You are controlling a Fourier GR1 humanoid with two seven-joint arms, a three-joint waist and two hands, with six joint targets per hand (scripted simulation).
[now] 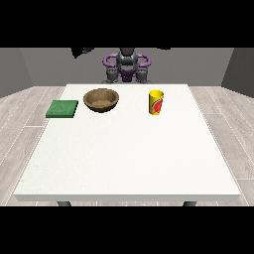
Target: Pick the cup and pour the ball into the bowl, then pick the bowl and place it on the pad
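Three things sit on the white table (124, 158) as I watch from across it: a green pad (62, 109) at the view's left, a brown wooden bowl (101, 99) just to its right, and a yellow cup (156, 102) with a red mark on its side, standing upright further toward the view's right. The pad and bowl lie near each other without touching; the cup is well apart from the bowl. All three line up along the far half of the table, on the robot's side. I can't see the ball; the cup's inside is hidden from this angle. The robot (127, 67) is small at the far edge, with grey body parts and curved purple pieces close to its torso. I can't make out either hand from here, so I cannot tell whether the fingers are apart or together, and nothing on the table has a hand on it or near it. With no fingers visible, the best I can say is that the cup, bowl and pad all lie on the camera's side of the robot's torso, out on the tabletop, untouched.
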